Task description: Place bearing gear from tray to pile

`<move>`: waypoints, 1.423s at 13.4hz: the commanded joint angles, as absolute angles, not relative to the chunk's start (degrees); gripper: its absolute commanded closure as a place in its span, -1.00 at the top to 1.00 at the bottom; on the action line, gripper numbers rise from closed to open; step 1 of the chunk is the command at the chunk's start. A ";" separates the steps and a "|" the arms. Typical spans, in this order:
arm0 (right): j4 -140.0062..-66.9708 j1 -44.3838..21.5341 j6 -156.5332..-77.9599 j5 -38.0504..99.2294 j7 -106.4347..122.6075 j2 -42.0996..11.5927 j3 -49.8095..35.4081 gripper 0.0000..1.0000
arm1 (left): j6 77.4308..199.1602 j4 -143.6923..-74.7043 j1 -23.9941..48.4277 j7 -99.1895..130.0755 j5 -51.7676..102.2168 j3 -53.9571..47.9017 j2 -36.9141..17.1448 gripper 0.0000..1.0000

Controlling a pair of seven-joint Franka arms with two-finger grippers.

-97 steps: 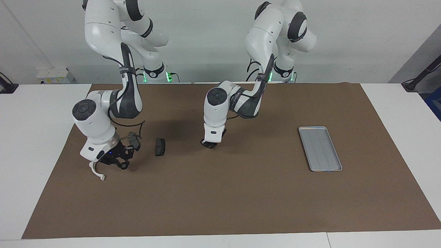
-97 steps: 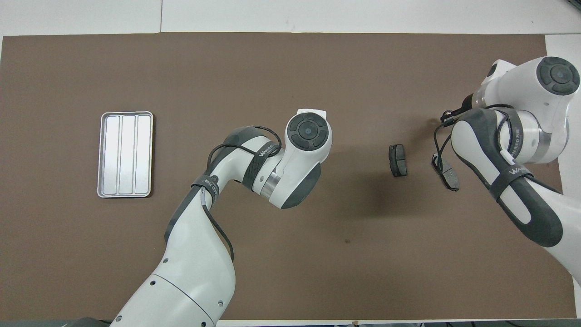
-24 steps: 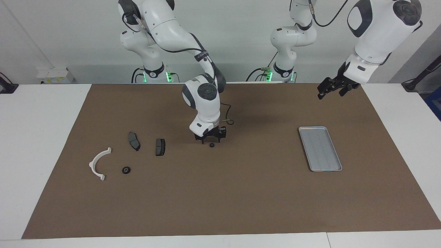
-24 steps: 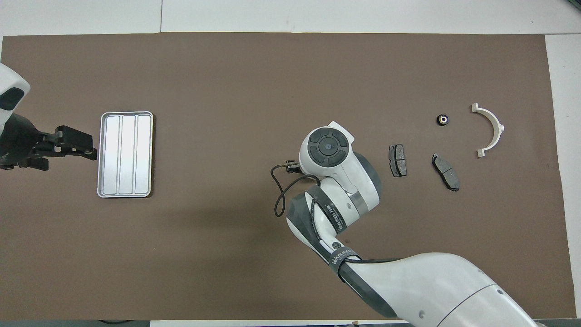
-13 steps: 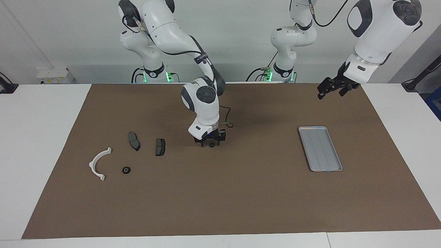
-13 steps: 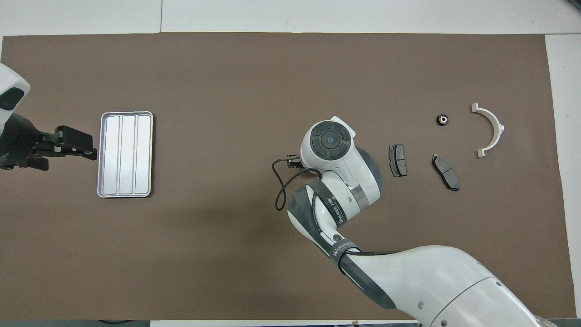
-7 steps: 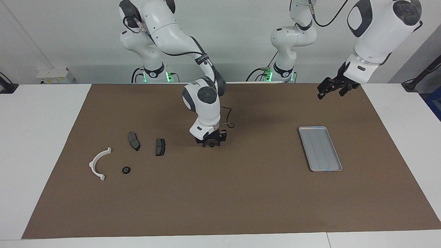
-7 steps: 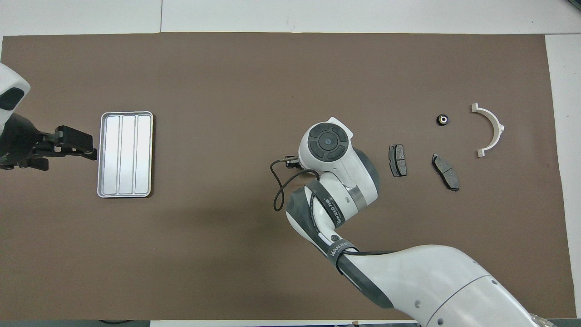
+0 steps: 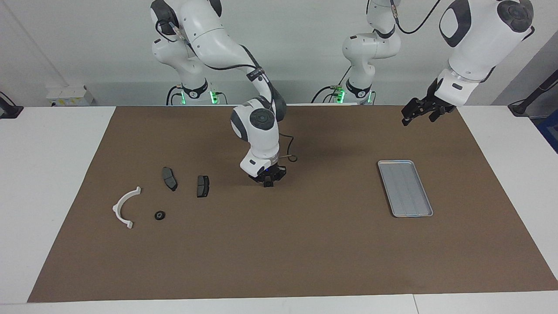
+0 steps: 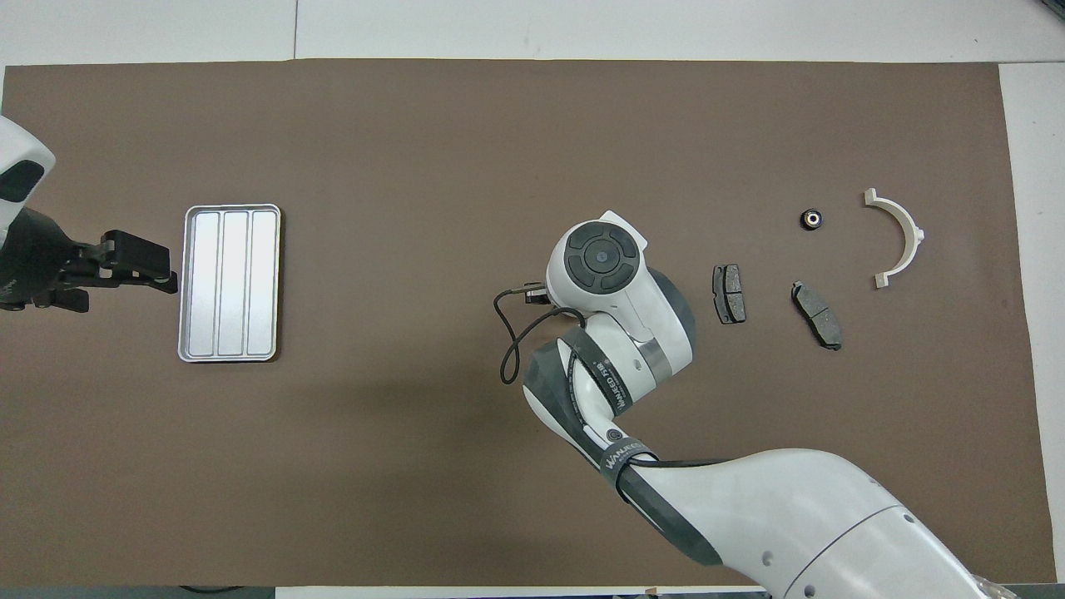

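Observation:
The silver-grey tray (image 9: 405, 188) lies empty toward the left arm's end of the table; it also shows in the overhead view (image 10: 230, 283). My right gripper (image 9: 267, 181) is down at the mat in the middle of the table. It is shut on a small black bearing gear, which its fingers mostly hide. The overhead view hides this gripper under its own wrist (image 10: 596, 258). The pile lies toward the right arm's end: a white bracket (image 9: 124, 207), two brake pads (image 9: 169, 178) (image 9: 202, 186) and a second black bearing gear (image 9: 160, 215). My left gripper (image 9: 417, 114) waits, open and empty, in the air beside the tray.
The brown mat (image 9: 279, 253) covers most of the white table. In the overhead view the pile's bracket (image 10: 899, 237), pads (image 10: 730, 293) (image 10: 817, 314) and gear (image 10: 811, 219) lie spread apart. A black cable (image 10: 512, 341) loops from the right wrist.
My right gripper's fingers, open around the small black gear half a second ago, have closed on it at the mat. Before that, the left arm rose from the mat and opened its gripper; the tray, bracket and pads have not moved.

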State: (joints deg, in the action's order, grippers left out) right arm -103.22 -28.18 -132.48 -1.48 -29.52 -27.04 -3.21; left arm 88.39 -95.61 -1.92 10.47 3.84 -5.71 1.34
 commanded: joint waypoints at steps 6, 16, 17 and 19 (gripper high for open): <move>-89.49 -16.55 -114.98 -1.14 -10.06 -27.77 -3.60 -1.00 | 88.77 -96.94 -1.76 10.37 3.08 -5.63 2.81 1.00; -92.71 -1.68 -119.87 -1.93 13.09 -27.51 -3.52 -1.00 | 88.77 -96.94 -1.76 10.37 3.08 -5.63 2.72 1.00; -93.86 -0.89 -121.62 -1.93 14.57 -27.51 -3.52 -1.00 | 88.77 -96.94 -1.76 10.37 3.08 -5.63 2.72 1.00; -96.23 0.26 -124.18 -1.93 16.34 -27.51 -3.52 -1.00 | 88.77 -96.94 -1.76 10.37 3.08 -5.63 2.81 1.00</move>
